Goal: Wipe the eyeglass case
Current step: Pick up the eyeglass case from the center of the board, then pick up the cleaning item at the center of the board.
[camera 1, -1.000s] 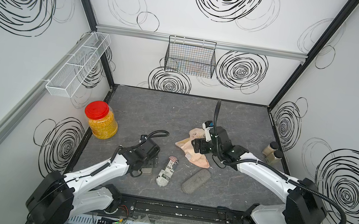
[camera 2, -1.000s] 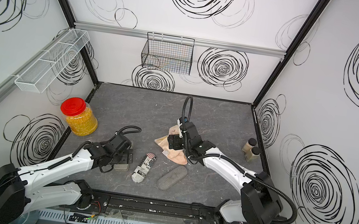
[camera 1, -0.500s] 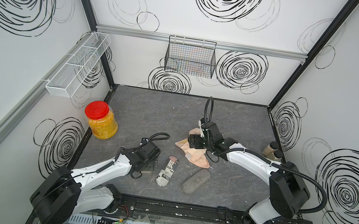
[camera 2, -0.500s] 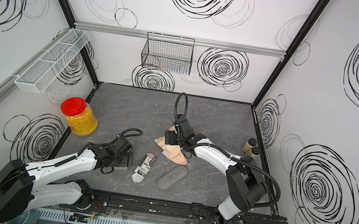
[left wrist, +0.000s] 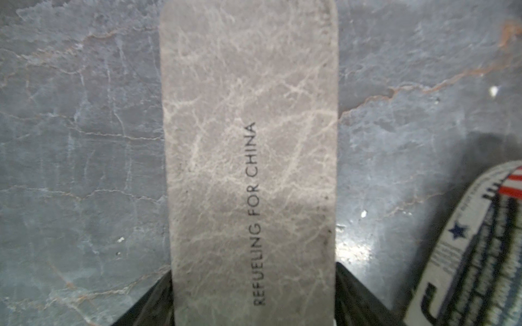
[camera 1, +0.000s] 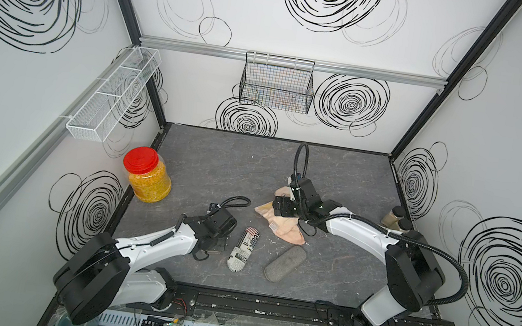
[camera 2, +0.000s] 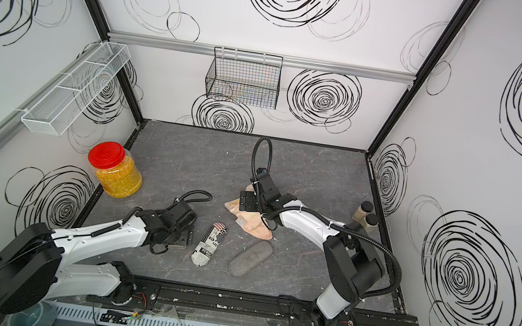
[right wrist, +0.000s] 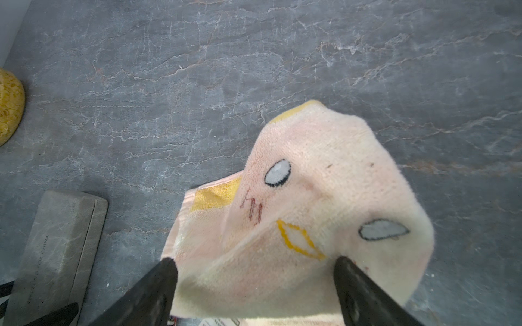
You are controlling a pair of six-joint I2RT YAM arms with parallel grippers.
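Observation:
A marbled grey eyeglass case (left wrist: 248, 113) printed "REFUELING FOR CHINA" lies flat on the dark stone table. My left gripper (left wrist: 253, 268) is closing on its near end, one finger against each long side. In both top views the left gripper (camera 1: 218, 240) hides most of this case. A pink and cream cloth (camera 1: 281, 228) with a face drawn on it lies bunched at mid table. My right gripper (right wrist: 255, 259) stands open over the cloth (right wrist: 324, 175), its fingers on either side of a raised fold. The same case (right wrist: 56, 248) shows in the right wrist view.
A newspaper-print case (camera 1: 243, 249) lies just right of the left gripper, and a grey felt case (camera 1: 284, 264) lies right of that. A red-lidded jar (camera 1: 147, 176) stands at the left wall, two small bottles (camera 1: 397, 217) at the right wall. A wire basket (camera 1: 277, 82) hangs at the back.
The left jaws have narrowed onto the marbled case. The right gripper has shifted a little to the left over the cloth and stays open.

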